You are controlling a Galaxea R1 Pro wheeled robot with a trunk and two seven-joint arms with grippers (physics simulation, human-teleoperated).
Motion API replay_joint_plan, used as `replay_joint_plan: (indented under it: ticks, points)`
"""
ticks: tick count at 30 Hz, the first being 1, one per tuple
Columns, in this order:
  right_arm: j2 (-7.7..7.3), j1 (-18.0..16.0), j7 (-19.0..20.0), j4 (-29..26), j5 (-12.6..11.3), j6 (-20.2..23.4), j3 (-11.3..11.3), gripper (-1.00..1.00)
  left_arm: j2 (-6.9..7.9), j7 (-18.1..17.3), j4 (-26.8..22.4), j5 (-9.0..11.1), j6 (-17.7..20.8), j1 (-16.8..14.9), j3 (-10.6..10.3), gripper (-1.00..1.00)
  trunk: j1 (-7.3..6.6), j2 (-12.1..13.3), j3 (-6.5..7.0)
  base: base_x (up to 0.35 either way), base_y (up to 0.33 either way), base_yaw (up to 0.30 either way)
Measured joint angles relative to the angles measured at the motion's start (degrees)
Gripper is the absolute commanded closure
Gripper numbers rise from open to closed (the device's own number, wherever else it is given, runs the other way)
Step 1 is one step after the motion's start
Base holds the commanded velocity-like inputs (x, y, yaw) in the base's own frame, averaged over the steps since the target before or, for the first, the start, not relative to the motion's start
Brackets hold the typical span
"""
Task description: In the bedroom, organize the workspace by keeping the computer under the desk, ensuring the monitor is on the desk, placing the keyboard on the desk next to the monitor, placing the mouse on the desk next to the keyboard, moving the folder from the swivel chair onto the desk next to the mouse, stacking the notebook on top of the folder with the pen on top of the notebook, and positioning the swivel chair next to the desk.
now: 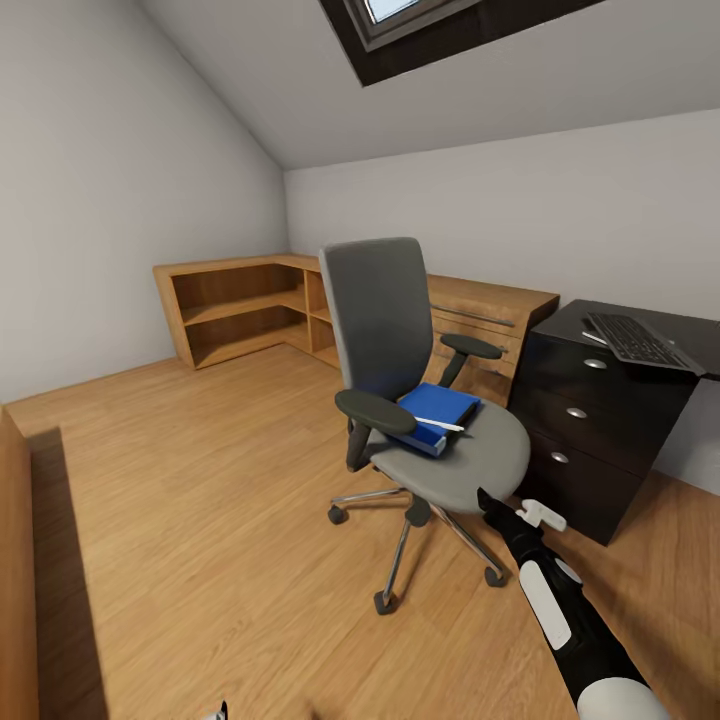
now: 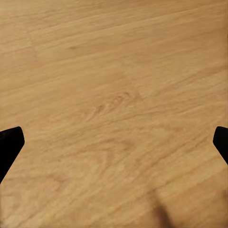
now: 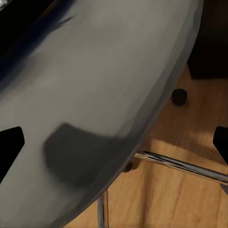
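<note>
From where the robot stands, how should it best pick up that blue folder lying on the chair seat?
Probably by the blue folder's near corner, coming from the open front of the chair seat. It lies flat between the armrests, backrest behind, and the right gripper is close to that front edge.

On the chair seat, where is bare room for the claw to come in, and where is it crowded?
The seat is bare at its front, nearest the right claw. The back is crowded: the folder with a pen lies there, beside the armrest.
</note>
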Motion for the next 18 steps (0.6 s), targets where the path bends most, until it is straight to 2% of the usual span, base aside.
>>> replay_joint_plan:
  ticks: [13, 18]
  points:
    - [-0.02, 0.0, 0.0, 1.3, 0.1, -2.7, -0.1, -1.0, 0.0, 0.0, 0.0, 0.0, 0.0, 0.0, 0.0, -1.0, 0.0, 0.0, 0.0, 0.002, -0.001, 0.0]
    - [0.03, 0.0, -0.1, 1.1, 0.2, -2.8, -0.1, -1.0, 0.0, 0.0, 0.0, 0.0, 0.0, 0.0, 0.0, -1.0, -0.03, 0.0, 0.0, 0.175, 0.068, 0.0]
